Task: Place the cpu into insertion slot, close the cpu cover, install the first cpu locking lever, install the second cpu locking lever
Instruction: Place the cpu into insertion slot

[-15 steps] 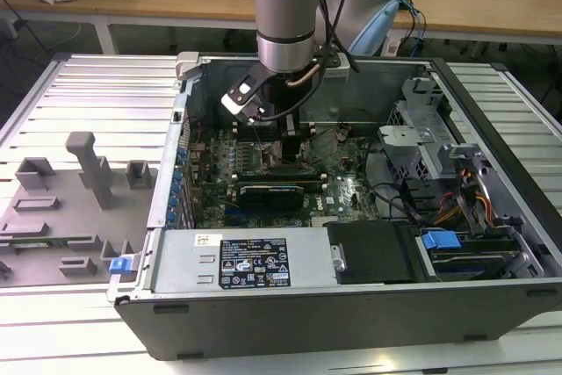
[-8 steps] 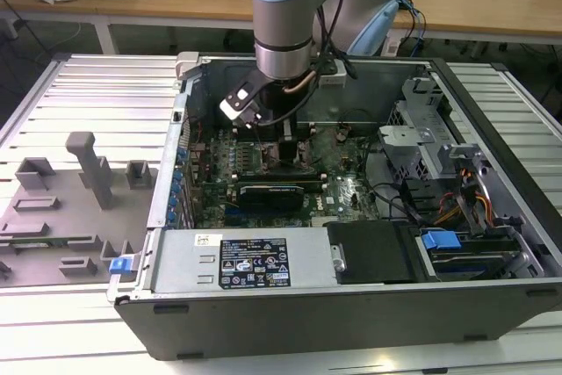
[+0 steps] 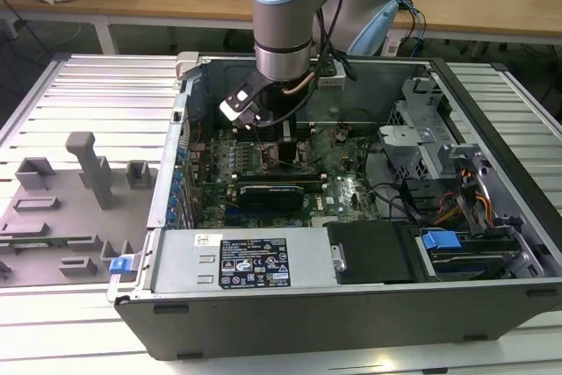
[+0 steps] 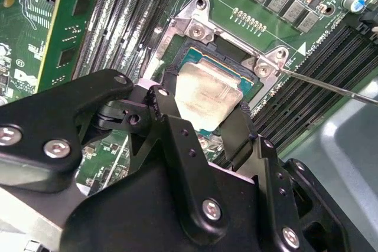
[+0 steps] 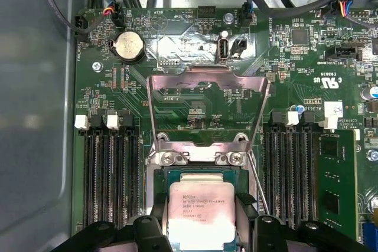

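The jaws, nearest in both wrist views, grip the cpu (image 4: 207, 92) by two edges, seated in or just above the socket (image 5: 198, 172). The cover (image 5: 207, 79) stands raised and a lever (image 4: 331, 87) hangs free; closing and locking are not yet done.

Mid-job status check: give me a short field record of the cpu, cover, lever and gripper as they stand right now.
gripper: down inside the case, shut on the cpu's two sides
cpu: flat, metal top up, at the socket; full seating cannot be told
cpu cover: open, swung up away from the socket
lever: thin rod beside the socket, free, angled outward
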{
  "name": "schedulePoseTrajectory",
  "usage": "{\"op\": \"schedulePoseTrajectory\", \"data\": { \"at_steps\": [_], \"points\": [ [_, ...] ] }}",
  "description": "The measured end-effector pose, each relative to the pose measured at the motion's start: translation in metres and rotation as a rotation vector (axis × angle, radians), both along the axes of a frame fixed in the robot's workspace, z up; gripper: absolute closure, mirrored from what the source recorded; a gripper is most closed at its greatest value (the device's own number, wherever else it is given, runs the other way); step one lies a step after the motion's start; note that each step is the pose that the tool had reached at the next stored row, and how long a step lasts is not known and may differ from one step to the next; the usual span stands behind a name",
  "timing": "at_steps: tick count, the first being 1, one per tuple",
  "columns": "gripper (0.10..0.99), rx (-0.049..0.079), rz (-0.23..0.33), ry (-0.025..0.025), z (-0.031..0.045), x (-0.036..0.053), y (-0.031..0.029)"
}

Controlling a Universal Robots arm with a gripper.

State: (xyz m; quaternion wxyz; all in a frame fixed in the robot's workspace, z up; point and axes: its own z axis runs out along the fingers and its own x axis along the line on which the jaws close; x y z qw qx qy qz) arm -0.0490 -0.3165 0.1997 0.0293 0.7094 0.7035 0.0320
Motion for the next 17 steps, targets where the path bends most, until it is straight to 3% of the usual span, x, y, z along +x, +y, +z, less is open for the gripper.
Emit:
{"op": "schedulePoseTrajectory", "data": {
  "at_steps": [4, 5, 11, 15, 17],
  "points": [
    [0.533, 0.000, 0.000, 0.0000, -0.0001, 0.0000, 0.0001],
    [0.471, 0.000, 0.000, 0.0000, -0.0001, 0.0000, 0.0001],
    [0.471, 0.000, 0.000, 0.0002, 0.0004, 0.0000, 0.0003],
    [0.471, 0.000, 0.000, -0.0001, 0.0067, 0.0000, 0.0003],
    [0.471, 0.001, 0.000, -0.0025, 0.0060, -0.0007, 0.0003]
  ]
}}
